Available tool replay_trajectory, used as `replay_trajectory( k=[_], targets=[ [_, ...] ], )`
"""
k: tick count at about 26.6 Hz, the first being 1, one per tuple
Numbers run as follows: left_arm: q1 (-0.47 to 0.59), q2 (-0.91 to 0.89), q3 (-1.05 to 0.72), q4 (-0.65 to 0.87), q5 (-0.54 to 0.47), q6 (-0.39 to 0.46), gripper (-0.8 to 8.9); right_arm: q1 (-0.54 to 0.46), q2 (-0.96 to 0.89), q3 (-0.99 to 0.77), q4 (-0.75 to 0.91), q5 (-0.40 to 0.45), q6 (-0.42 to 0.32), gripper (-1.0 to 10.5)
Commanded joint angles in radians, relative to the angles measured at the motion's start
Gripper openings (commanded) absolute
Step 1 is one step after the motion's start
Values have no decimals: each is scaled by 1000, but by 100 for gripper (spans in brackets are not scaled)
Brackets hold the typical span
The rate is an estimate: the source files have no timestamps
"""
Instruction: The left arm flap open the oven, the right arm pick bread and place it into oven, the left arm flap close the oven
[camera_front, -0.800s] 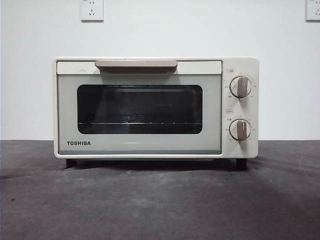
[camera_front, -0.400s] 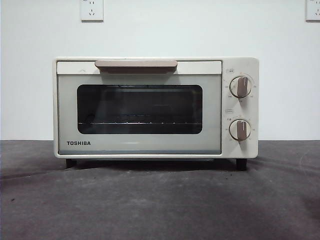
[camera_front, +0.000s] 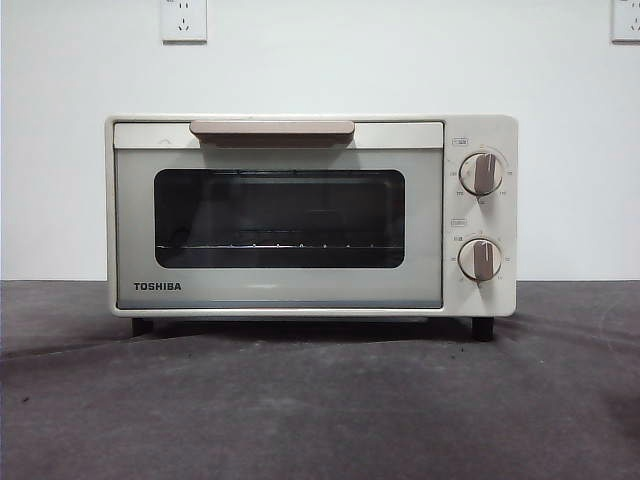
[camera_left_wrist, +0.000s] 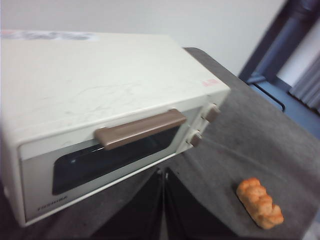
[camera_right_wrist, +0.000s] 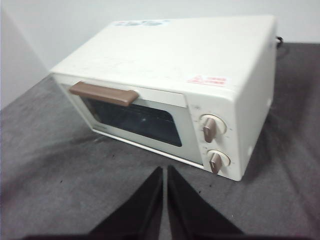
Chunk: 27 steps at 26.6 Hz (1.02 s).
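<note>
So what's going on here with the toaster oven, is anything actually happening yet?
Nothing is being handled at this moment. The oven sits on the dark table with its door shut, and its handle is untouched. The left gripper hangs above and in front of the oven, its fingers closed together and empty. The right gripper is likewise closed, holding nothing. The bread lies on the table off to the oven's knob side, apart from it.

Oven (camera_front: 300, 215): cream-white casing, dark glass window (camera_front: 280, 218), beige-brown bar handle (camera_front: 272, 129), two beige knobs (camera_front: 481, 215), black TOSHIBA lettering, small red label on top. Bread (camera_left_wrist: 260, 202): orange-brown. Table (camera_front: 320, 410): dark grey cloth. Wall (camera_front: 400, 50): white.
</note>
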Motion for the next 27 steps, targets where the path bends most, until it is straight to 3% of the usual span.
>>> replay_trajectory(
  k=[1,5,8,11,14,16,21,27],
  targets=[
    [-16,2,20,14,6,49,10,10,0,18,4,-5,-37,11],
    [-24,2,19,13,6,48,14,10,1,18,4,-15,-12,12],
    [-24,2,19,14,6,48,79,10,1,18,4,-14,-5,14],
    [-24,2,19,15,6,48,223,10,3,18,4,-11,-6,104],
    [-24,3,20,23,6,48,419,10,3,18,4,-8,-5,263],
    [-24,8,20,28,6,48,501,10,3,18,4,2,-5,352],
    [-24,22,19,27,6,48,535,10,3,18,4,1,36,519],
    [-24,37,20,21,6,48,532,10,4,18,-14,-3,70,530]
  ],
)
